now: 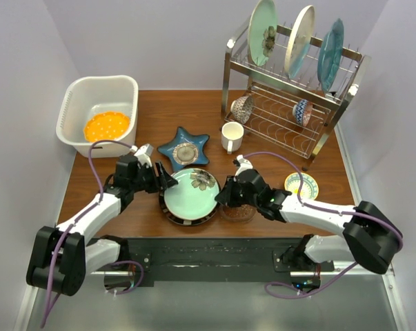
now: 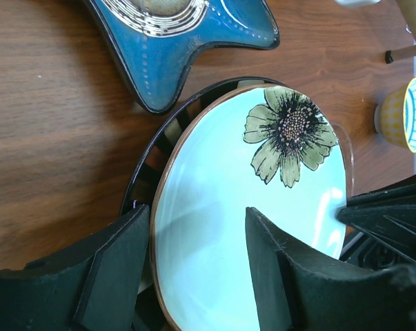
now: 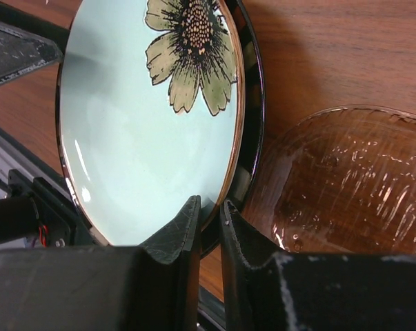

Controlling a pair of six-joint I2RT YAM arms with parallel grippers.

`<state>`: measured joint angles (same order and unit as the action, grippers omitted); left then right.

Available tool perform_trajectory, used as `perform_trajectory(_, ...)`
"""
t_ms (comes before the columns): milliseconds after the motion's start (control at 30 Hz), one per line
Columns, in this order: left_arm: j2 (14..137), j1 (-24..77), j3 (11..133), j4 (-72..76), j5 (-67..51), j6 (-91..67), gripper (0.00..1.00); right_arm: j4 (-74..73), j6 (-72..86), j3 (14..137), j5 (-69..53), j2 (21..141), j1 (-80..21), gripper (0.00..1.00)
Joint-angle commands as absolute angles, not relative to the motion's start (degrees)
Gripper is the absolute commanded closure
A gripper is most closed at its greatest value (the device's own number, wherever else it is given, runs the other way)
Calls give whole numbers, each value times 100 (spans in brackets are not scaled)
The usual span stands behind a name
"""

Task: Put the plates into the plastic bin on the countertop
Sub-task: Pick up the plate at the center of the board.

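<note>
A pale green plate with a flower [image 1: 189,194] lies on a black-rimmed plate [image 1: 172,217] at the front middle of the countertop [image 1: 125,207]. My right gripper [image 3: 209,203] is shut on the green plate's right rim [image 3: 125,124], above the black rim [image 3: 252,103]. My left gripper [image 2: 197,214] is open at the plate's left edge, one finger outside the rim and one over the plate's face [image 2: 214,172]. The blue star-shaped dish [image 1: 183,148] lies just behind. The white plastic bin [image 1: 75,103] at back left holds an orange plate [image 1: 106,126].
A steel dish rack [image 1: 290,117] at back right holds three upright plates [image 1: 301,41] and two small bowls. A cream mug [image 1: 232,136] stands beside it. An amber glass bowl [image 1: 236,212] sits under my right wrist. A small yellow bowl [image 1: 301,185] is to the right.
</note>
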<state>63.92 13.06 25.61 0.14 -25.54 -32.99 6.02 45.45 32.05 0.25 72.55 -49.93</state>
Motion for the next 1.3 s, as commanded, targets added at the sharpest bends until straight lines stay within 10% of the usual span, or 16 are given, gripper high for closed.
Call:
perform_trajectory(0,6601,1503,2338,-246,-3234,-3551,39,949,4579,3191,193,6944,-5071,88)
perform_trajectory(1267,7065,1538,2162,1142,-4893,-3999,40,861,4456,2944,730,6530,-5071,89)
